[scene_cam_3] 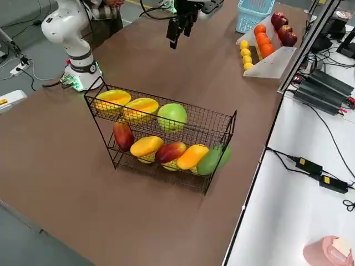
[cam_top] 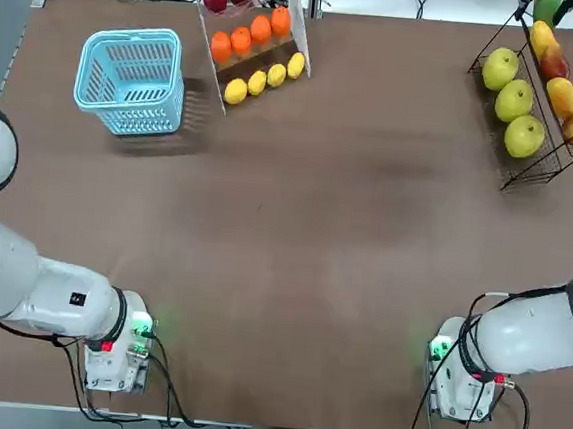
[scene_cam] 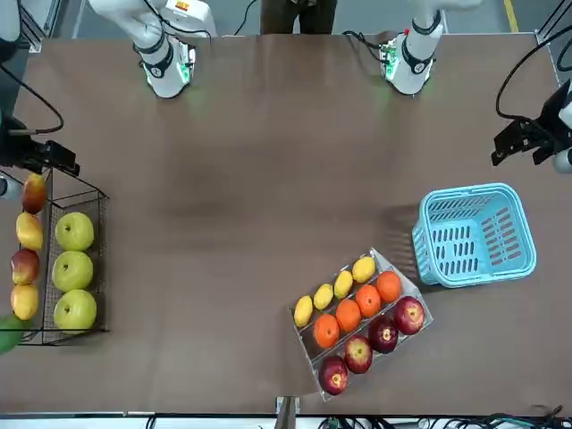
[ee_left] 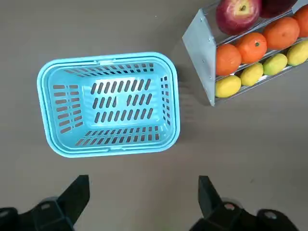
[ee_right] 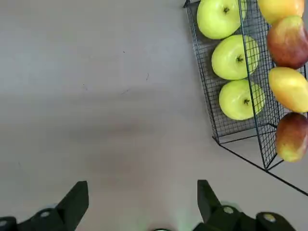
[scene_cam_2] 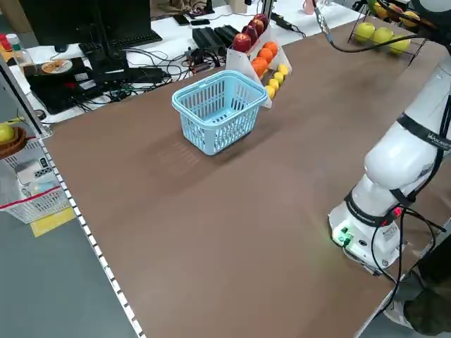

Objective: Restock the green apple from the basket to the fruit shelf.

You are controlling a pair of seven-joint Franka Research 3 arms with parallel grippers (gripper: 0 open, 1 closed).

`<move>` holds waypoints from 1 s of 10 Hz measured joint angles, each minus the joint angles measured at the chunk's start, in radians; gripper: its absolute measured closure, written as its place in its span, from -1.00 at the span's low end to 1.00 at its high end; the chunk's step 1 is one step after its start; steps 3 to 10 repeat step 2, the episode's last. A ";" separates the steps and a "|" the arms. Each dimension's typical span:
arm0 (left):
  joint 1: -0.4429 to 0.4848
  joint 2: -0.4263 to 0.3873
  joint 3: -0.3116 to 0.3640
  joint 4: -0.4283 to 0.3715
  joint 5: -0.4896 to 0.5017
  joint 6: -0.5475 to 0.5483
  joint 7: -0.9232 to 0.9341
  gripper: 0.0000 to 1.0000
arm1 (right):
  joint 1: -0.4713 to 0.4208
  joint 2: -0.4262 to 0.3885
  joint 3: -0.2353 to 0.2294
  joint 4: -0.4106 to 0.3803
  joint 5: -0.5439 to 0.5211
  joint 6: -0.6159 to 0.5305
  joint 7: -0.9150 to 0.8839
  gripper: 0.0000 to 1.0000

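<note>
From where I stand, the blue basket (ee_left: 108, 153) sits bare inside, near the tiered stand (ee_left: 201, 55) of apples, oranges and lemons. Three green apples (ee_right: 232, 57) already line the low front tier of the black wire rack (cam_top: 549, 175), its slant keeping them in a row. The left gripper (ee_left: 144, 204) is poised near the basket, fingers wide and holding nothing, probably to suit a pick there. The right gripper (ee_right: 143, 204), also wide and unloaded, waits near the rack. With nothing to lift, restocking looks finished.
</note>
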 joint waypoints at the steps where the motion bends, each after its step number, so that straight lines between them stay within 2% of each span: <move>1: 0.000 0.000 0.000 0.000 0.000 0.000 0.000 -0.99 | -0.006 -0.002 0.010 0.000 0.000 -0.008 0.003 -1.00; 10: 0.000 0.000 0.000 0.000 0.000 0.000 0.000 -0.99 | -0.010 -0.004 0.018 0.000 0.000 -0.015 0.008 -1.00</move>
